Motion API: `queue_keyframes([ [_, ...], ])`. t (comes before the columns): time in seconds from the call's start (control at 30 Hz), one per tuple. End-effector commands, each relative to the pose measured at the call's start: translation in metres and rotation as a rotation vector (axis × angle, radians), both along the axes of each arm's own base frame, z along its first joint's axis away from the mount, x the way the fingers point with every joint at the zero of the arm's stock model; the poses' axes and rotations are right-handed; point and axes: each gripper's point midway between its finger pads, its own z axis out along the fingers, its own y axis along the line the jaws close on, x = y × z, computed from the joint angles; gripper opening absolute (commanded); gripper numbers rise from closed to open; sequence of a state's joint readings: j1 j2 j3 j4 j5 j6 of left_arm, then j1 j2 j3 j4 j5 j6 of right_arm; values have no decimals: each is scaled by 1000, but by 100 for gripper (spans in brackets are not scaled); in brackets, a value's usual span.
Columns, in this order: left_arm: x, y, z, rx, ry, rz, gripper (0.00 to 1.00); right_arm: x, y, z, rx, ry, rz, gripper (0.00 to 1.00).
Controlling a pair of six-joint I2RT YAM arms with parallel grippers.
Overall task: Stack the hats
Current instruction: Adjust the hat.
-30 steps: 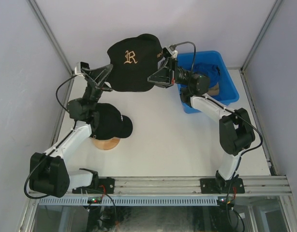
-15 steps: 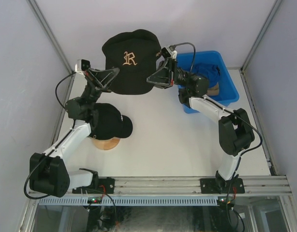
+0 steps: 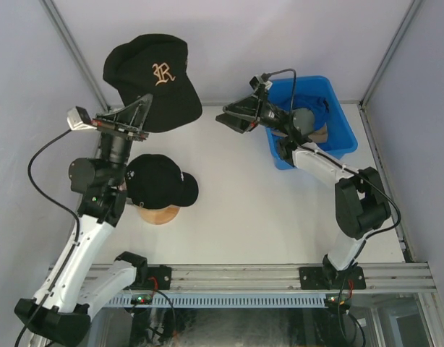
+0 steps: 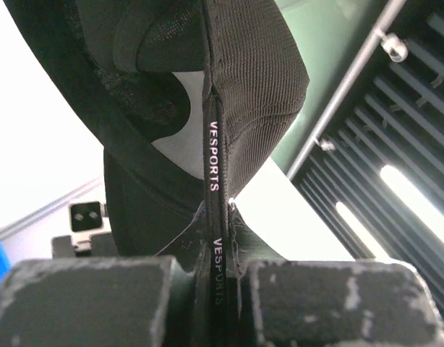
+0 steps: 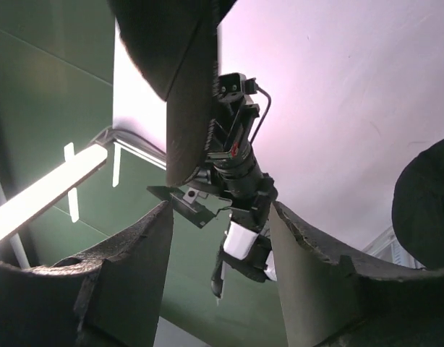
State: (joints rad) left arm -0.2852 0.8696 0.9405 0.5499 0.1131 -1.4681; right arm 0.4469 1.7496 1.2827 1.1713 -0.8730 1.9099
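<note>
The left fingers [image 4: 92,303] pinch the rim of the black lettered cap [image 3: 153,79] and hold it high behind the wooden stand [image 3: 158,215], probably to lower it onto the black cap [image 3: 160,181] there, while the right fingers [image 5: 128,275] are spread, empty, right of the stand.

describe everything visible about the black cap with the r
The black cap is soft fabric with an ornate pale R embroidered on its front and a curved brim. It hangs in the air at the far left, pinched at an inner seam tape reading VESPORTS by the shut left gripper alone.
</note>
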Motion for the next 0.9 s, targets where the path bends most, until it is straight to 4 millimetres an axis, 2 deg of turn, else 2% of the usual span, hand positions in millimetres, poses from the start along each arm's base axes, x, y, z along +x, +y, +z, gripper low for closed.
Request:
queue_keyframes([
  [0.0, 27, 26, -12, -2, 155, 285, 0, -23, 15, 15, -10, -89, -29, 55],
  [0.1, 29, 30, -8, -16, 183, 377, 0, -28, 22, 16, -2, -83, -20, 56],
  [0.4, 28, 27, -7, 15, 201, 426, 0, -29, 18, 20, -2, -31, 7, 58],
  [0.57, 19, 23, 9, 82, 87, 422, 0, -29, 26, 13, -20, 89, 57, 60],
  [0.6, 17, 17, 14, 114, 47, 390, 0, -31, 27, 12, -30, 104, 69, 61],
  [0.73, 11, 15, 23, 186, -51, 370, 0, -40, 29, 10, -83, 174, 103, 61],
  [0.87, 3, 11, 27, 269, -136, 375, 0, -47, 32, 18, -54, 243, 113, 60],
])
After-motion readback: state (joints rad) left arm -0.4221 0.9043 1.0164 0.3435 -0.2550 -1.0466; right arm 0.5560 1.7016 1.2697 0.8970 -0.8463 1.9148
